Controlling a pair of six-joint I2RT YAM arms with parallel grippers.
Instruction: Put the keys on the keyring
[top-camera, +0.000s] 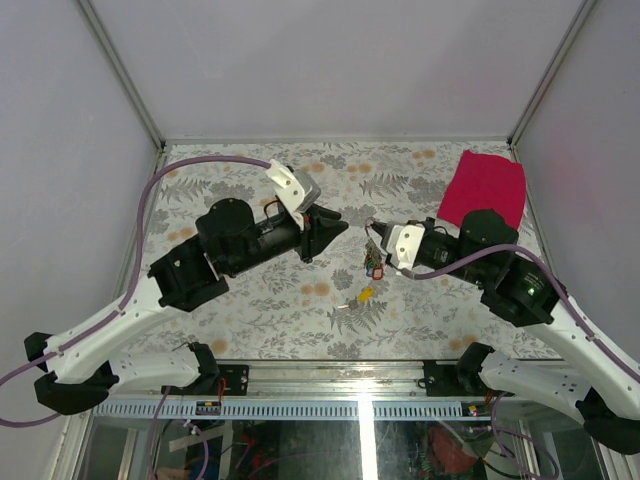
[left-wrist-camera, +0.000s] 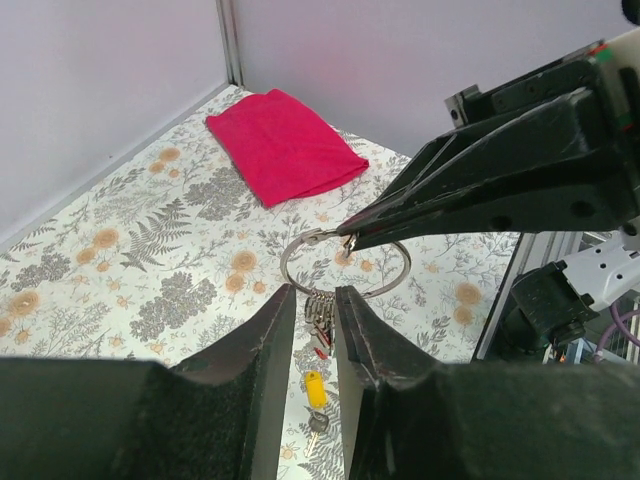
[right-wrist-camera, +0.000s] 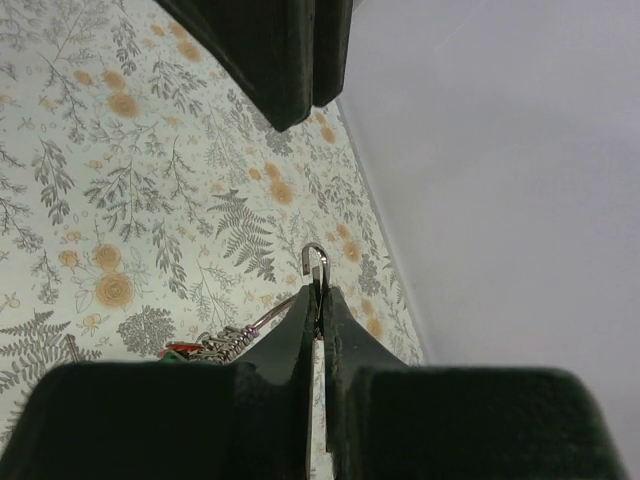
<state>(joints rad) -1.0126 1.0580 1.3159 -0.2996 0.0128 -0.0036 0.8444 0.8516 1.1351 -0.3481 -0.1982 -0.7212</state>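
We hold the keyring (left-wrist-camera: 281, 262) pinched shut in the right jaws, lifted off the surface (left-wrist-camera: 150, 250), keys (left-wrist-camera: 320, 315) dangling under it. The left jaws, slightly parted and empty, sit just beside its lower rim. Below the keyring a yellow key (left-wrist-camera: 315, 388) lies lengthwise toward the left jaws, with open surface around it.

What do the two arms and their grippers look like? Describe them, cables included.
Both arms match: the left arm and right arm have white links near the base and black housings farther out. A lilac cable runs along each. The left gripper and right gripper are black, each with two long fingers tapering to narrow tips behind a white wrist bracket.
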